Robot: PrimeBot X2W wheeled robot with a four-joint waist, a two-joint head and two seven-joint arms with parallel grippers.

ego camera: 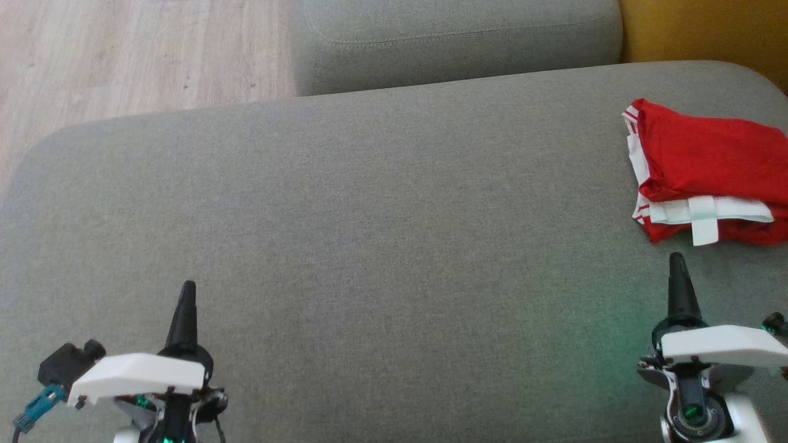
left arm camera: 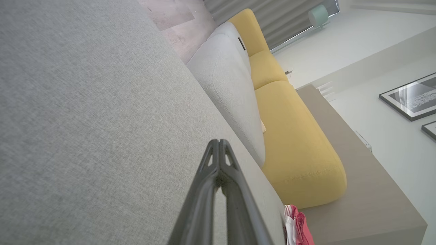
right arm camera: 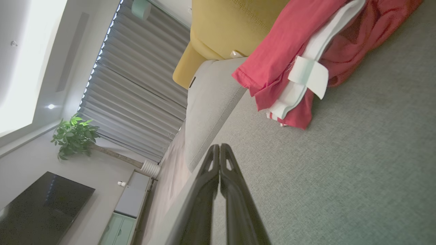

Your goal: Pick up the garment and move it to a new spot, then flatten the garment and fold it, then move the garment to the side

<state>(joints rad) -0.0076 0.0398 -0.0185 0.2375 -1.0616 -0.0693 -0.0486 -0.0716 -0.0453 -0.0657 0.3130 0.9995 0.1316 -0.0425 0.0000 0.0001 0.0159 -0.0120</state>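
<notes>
Folded red-and-white garment (ego camera: 708, 160) on coarse grey woven cushion (ego camera: 369, 215)

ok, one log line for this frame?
garment: folded, far right of grey cushion | left hand: shut, empty | right hand: shut, empty, short of garment

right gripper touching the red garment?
Apart. Head view shows a strip of grey cushion between the shut right gripper tip and the garment near edge.

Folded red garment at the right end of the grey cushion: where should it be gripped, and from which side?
Probably the near edge of the red garment, where its layers and white band stack up facing the right gripper. Come in low from the robot's side, fingers pinching all layers together.
</notes>
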